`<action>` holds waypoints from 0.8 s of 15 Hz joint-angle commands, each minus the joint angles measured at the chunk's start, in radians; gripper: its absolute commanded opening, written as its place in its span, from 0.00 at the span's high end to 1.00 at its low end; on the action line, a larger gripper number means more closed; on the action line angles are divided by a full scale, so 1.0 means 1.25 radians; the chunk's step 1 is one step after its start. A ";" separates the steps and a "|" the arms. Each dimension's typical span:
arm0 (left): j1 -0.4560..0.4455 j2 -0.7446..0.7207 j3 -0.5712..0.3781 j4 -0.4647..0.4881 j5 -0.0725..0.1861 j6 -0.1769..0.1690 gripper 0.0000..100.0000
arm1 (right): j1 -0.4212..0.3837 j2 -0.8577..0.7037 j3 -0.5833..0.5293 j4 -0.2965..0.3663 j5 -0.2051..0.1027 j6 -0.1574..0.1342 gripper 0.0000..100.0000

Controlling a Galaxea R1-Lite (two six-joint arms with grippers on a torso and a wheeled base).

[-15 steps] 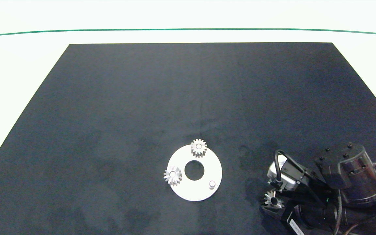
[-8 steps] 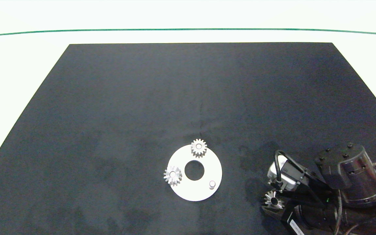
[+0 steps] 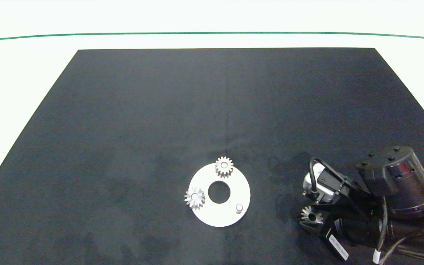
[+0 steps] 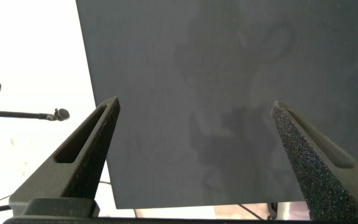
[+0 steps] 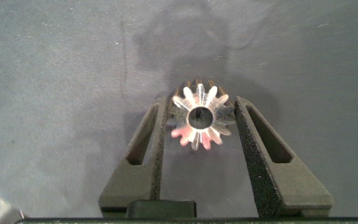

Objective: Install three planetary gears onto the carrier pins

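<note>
Right gripper (image 5: pixel 201 121) at near right of the black mat (image 3: pixel 160 110), fingers clamped on the third planetary gear (image 5: pixel 199 116), gear pinched between both pads, bore facing the wrist camera, well apart from the white disc (image 3: pixel 230 217). Further in: one bare carrier pin (image 3: pixel 239 208) nearest the gripper, two gears (image 3: pixel 194 197) (image 3: pixel 224 166) seated on the other pins. Left gripper (image 4: pixel 194 134) parked over the mat's left edge, fingers spread wide, grasping nothing.

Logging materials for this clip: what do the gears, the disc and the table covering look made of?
Planetary gears: likely metal, silvery, glinting teeth. White disc: matte, probably plastic; can't confirm. Table covering: dark, matte, faintly mottled, perhaps felt or cloth. The right end effector holds the third gear.
</note>
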 commanded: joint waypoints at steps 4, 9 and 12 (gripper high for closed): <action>-0.001 0.001 -0.001 0.003 0.001 0.001 0.00 | 0.043 0.004 -0.072 0.071 -0.004 -0.002 0.93; -0.002 0.001 0.001 0.003 0.001 0.003 0.00 | 0.040 -0.011 -0.064 0.070 -0.013 -0.006 0.93; -0.003 0.001 0.001 0.003 0.001 0.001 0.00 | 0.041 -0.015 -0.063 0.069 -0.014 -0.004 0.00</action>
